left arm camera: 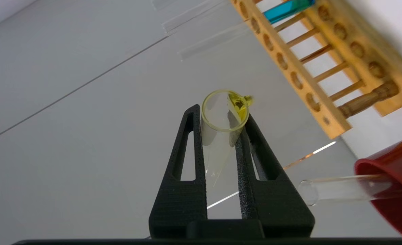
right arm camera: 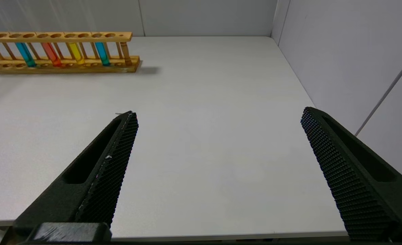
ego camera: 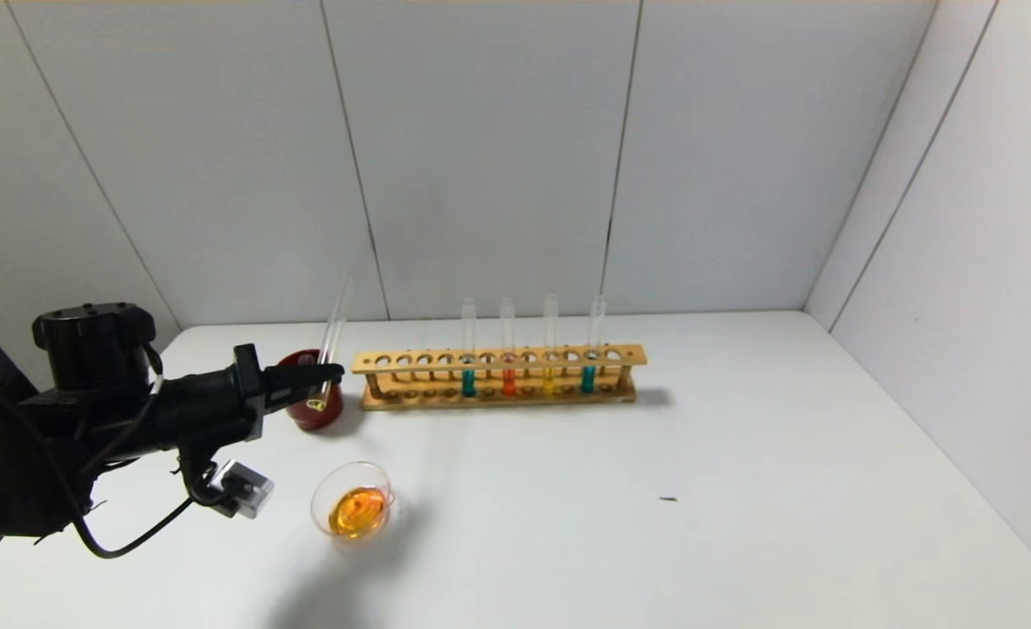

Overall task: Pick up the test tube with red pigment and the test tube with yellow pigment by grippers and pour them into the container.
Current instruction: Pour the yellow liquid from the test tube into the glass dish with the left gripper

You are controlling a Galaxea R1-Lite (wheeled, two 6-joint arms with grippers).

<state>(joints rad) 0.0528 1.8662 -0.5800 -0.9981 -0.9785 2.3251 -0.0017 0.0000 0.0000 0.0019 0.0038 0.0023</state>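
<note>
My left gripper [ego camera: 334,374] is shut on the test tube with yellow pigment [ego camera: 337,314], held almost upright with its lower end in the air, outside a dark red cup [ego camera: 304,412]. In the left wrist view the gripper [left arm camera: 221,114] clamps the tube [left arm camera: 218,143], which holds only a yellow smear by its rim. The container [ego camera: 321,494], a clear glass dish in front of the cup, holds orange liquid. A second, empty clear tube [left arm camera: 340,189] sticks out of the cup [left arm camera: 391,190]. My right gripper [right arm camera: 219,112] is open and empty over the bare table, outside the head view.
A wooden rack [ego camera: 498,358] stands behind and right of the cup with two teal tubes, one orange-red [ego camera: 508,382] and one yellow [ego camera: 549,381]. It also shows in the right wrist view [right arm camera: 61,35]. White walls close the back and right. A small dark speck [ego camera: 668,499] lies on the table.
</note>
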